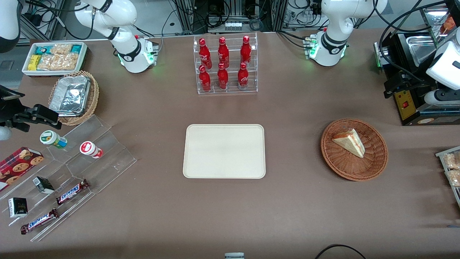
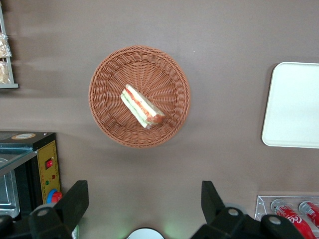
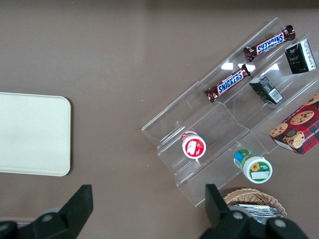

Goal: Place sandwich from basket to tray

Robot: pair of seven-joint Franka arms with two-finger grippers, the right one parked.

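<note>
Sandwich [image 1: 349, 142] lies in the round reddish-brown basket [image 1: 354, 169] toward my working arm's end of the table, well apart from the bare cream tray [image 1: 224, 151] at the middle. From my wrist, my gripper [image 2: 144, 211] hangs high above with jaws wide open and empty; the sandwich [image 2: 142, 106], a white wedge with red-orange and pale layers, lies slantwise, so I should turn to close across its flat bread faces

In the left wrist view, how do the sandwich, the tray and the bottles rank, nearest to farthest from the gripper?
Gripper, jaws open, high above the table.
1. Sandwich, in the basket, roughly below the gripper.
2-3. Tray and bottles: both off toward the parked arm's end; too close to call.
</note>
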